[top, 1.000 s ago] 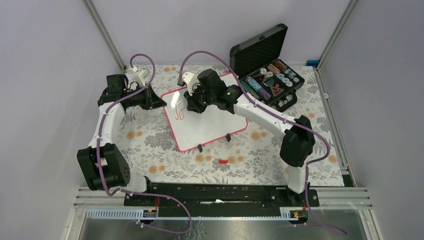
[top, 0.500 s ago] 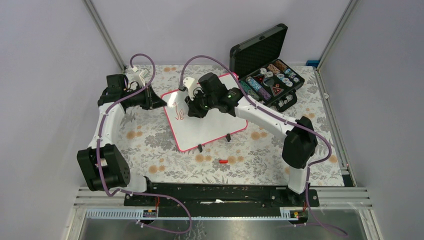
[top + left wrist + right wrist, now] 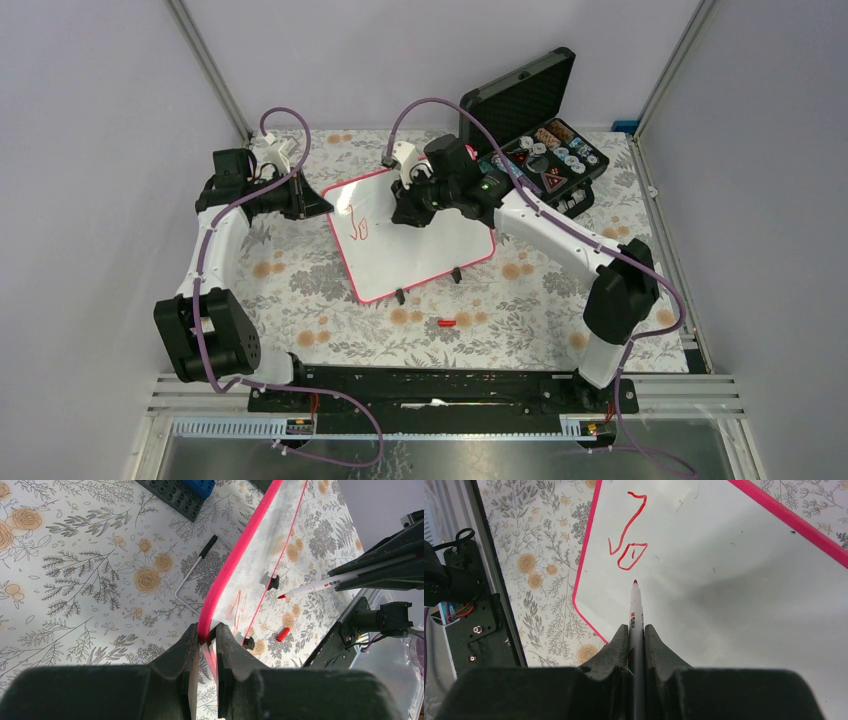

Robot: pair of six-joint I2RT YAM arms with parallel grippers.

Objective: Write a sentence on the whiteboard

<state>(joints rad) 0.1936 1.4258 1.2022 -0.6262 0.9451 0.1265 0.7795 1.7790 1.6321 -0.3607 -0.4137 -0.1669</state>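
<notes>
Since the glossy white rectangular whiteboard with thin pink-red rim looks light, thin and slick, I'd expect it to skate on the floral-cloth surface under pen pressure unless pinned. It stands tilted mid-surface, beside the open black case, with two black clip feet on its near edge. Left jaws are clenched on the rim at the board's left edge. That's the right hold: the rim is the only grippy part, and the face is slippery and smudges. Right jaws are clenched on the barrel of a slim white red-tipped marker, light and stiff. Its tip is just beside the first red handwritten strokes of the sentence; can't tell if it touches. Keep pressure light. Sentence barely begun.
</notes>
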